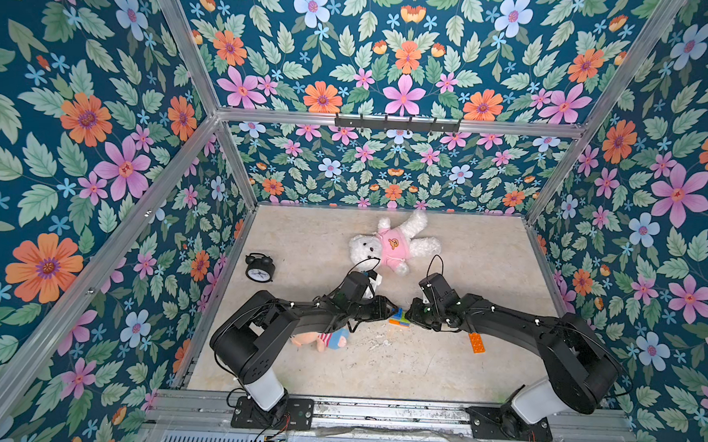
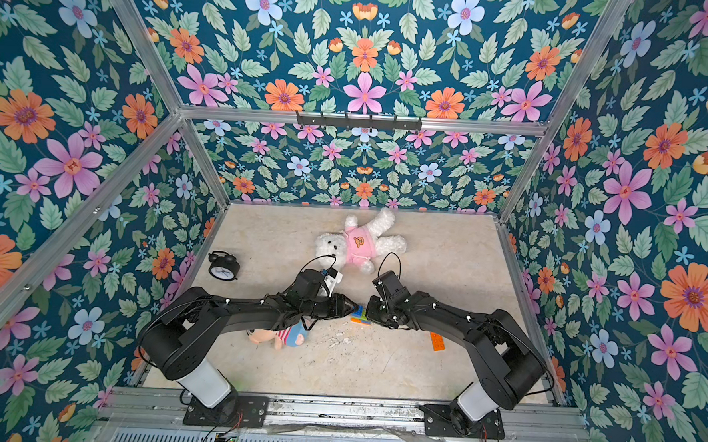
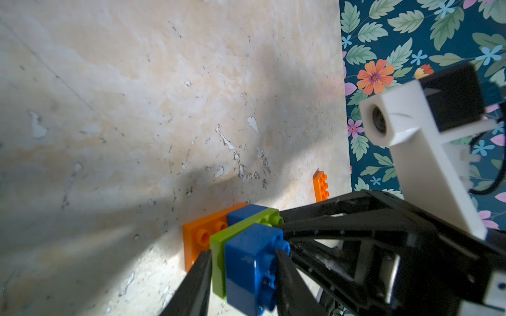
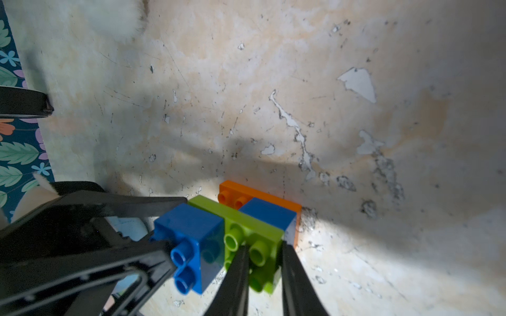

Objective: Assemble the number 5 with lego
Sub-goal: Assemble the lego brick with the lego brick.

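Observation:
A small lego stack (image 1: 397, 317) rests on the table between both arms, made of an orange brick (image 3: 200, 235), a blue brick (image 4: 267, 213), a lime green brick (image 4: 257, 235) and an end blue brick (image 3: 249, 262). My left gripper (image 3: 243, 253) is closed across the end blue brick and the green brick's edge. In the right wrist view, my right gripper (image 4: 265, 247) is shut on the studded end of the green brick. A loose orange brick (image 1: 476, 343) lies flat under my right forearm, also seen as the loose orange brick (image 3: 321, 186) in the left wrist view.
A white teddy bear (image 1: 392, 245) in a pink shirt lies behind the grippers. A black alarm clock (image 1: 259, 268) stands at the left. A small plush doll (image 1: 325, 340) lies under my left forearm. Floral walls enclose the table on three sides.

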Controlling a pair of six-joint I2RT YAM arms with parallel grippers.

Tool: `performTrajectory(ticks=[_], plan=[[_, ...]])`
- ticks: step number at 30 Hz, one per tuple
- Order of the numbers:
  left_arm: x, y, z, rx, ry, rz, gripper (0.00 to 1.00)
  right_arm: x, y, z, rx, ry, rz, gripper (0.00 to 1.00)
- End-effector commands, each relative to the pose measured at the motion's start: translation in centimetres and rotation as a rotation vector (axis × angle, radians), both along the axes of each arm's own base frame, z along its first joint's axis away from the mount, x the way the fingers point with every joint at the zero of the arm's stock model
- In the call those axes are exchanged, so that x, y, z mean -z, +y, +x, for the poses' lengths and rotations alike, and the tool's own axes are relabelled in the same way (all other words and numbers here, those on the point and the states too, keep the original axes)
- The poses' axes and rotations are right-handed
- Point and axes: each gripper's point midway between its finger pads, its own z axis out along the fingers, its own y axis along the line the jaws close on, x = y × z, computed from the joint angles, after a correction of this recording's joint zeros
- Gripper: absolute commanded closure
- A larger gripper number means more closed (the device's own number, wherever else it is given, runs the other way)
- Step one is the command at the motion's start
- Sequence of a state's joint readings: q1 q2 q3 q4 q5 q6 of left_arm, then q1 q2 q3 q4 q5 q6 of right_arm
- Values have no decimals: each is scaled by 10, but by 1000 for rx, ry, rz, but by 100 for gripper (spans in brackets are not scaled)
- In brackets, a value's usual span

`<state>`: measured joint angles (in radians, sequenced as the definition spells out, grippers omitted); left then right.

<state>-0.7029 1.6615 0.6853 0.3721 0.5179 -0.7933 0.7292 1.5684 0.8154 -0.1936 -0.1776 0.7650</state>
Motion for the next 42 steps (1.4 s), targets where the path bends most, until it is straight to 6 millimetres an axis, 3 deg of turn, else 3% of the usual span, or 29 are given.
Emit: performTrajectory(ticks=[1, 8, 14, 22, 29, 35, 42], plan=[[39, 24, -15, -8, 87, 185, 60, 24, -30, -20, 10, 85, -153, 76], [40, 35, -13, -47, 77, 248, 61, 23, -31, -20, 16, 84, -156, 76], [43, 28, -13, -12, 103, 259, 59, 23, -31, -18, 19, 84, -159, 76], [35, 15, -12, 6, 115, 196, 58, 24, -31, -19, 14, 84, -159, 76], [21, 5, -6, 16, 95, 140, 44, 26, -32, -21, 11, 87, -163, 77], [13, -9, -11, 39, 127, -4, 43, 26, -29, -19, 7, 83, -151, 77], [13, -10, -14, 29, 160, -91, 45, 29, -29, -21, 1, 89, -147, 77]])
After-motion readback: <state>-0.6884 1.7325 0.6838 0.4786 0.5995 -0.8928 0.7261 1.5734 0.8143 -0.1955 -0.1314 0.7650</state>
